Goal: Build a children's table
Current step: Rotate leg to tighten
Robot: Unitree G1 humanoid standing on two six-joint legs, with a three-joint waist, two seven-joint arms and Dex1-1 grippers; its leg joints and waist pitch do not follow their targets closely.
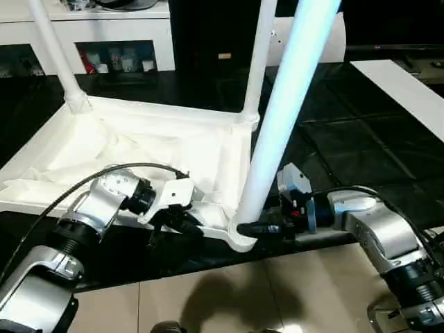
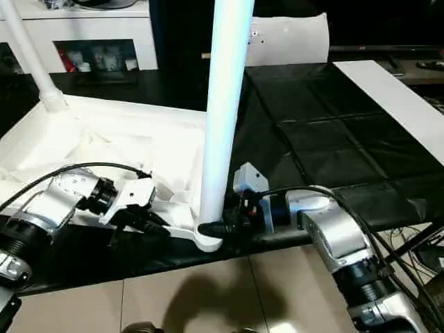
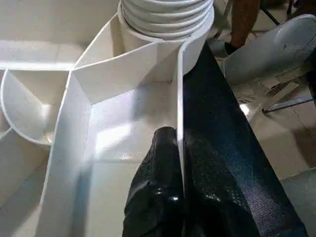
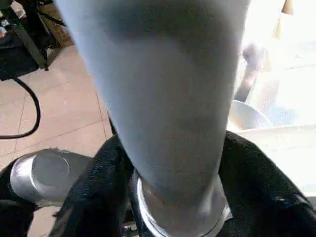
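The table top [image 1: 139,149] lies underside up on the dark desk [image 1: 347,139]. The left tool [image 3: 178,148] is clenched on its near rim wall. Beside it, the right tool [image 1: 251,229] grasps the near-corner leg [image 1: 277,118] at its base; the leg points up, leaning slightly.

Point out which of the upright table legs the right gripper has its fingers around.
The near-corner leg, the one closest to the robot: the right gripper brackets its base. The two far legs stand untouched.
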